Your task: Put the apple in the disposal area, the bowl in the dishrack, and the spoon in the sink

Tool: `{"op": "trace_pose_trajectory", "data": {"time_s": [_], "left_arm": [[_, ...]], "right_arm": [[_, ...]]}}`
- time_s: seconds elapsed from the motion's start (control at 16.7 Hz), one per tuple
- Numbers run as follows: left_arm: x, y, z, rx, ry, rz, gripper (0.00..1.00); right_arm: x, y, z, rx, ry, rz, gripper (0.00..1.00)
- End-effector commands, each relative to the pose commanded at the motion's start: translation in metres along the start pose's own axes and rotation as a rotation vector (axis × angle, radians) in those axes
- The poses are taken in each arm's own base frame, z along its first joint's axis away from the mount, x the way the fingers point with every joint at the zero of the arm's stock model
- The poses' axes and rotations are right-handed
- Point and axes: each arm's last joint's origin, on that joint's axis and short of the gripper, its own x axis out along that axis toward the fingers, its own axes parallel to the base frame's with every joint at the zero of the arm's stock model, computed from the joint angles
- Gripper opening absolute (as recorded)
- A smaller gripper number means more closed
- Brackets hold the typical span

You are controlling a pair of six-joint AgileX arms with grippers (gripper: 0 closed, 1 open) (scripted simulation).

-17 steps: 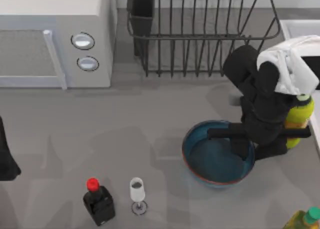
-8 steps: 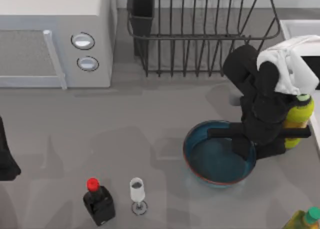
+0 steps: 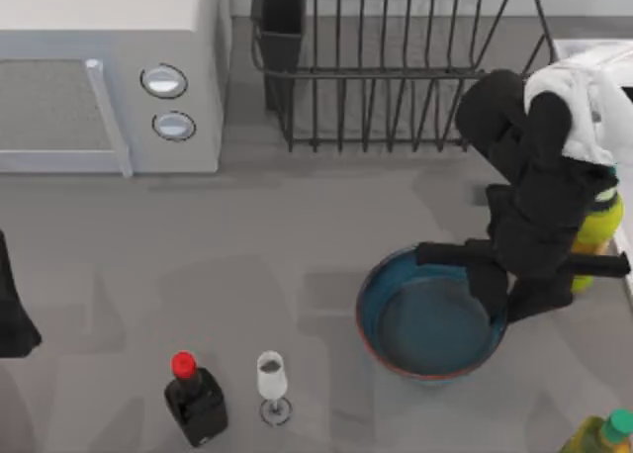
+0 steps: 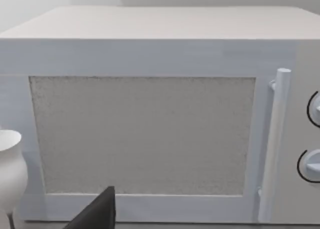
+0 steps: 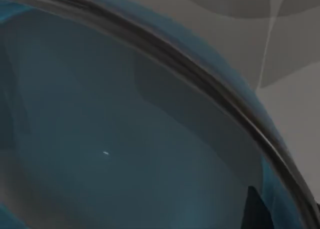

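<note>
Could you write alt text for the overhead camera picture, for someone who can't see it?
The right gripper of a black robot arm sits at the right rim of a wide blue bowl on a grey table. A black wire dishrack stands behind, a white microwave-like box at left.

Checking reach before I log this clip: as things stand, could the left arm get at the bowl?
Probably not easily: the left arm sits parked at the table's far left edge, while the bowl lies toward the right with the right gripper already on its rim.

White microwave [image 3: 109,77]; black bottle [image 3: 195,399] beside wine glass [image 3: 272,382]; yellow-green bottle [image 3: 599,226].
</note>
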Motion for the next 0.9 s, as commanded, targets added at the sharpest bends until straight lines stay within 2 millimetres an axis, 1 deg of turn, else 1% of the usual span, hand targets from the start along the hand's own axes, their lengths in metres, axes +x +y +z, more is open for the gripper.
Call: {"op": "trace_pose_trajectory", "data": {"time_s": [0.12,0.24,0.42,0.54,0.9], "left_arm": [[0.000,0.000,0.000,0.000,0.000,0.000,1.00],[0.000,0.000,0.000,0.000,0.000,0.000,1.00],[0.000,0.000,0.000,0.000,0.000,0.000,1.00],[0.000,0.000,0.000,0.000,0.000,0.000,1.00],[0.000,0.000,0.000,0.000,0.000,0.000,1.00]], "right_arm": [[-0.026,0.004,0.002,0.004,-0.018,0.032,0.00],[-0.049,0.009,0.003,-0.010,-0.057,0.028,0.00],[-0.069,0.012,0.001,-0.041,-0.103,-0.038,0.00],[-0.072,0.011,-0.001,-0.050,-0.104,-0.065,0.00],[-0.071,0.013,-0.002,-0.063,-0.112,-0.072,0.00]]}}
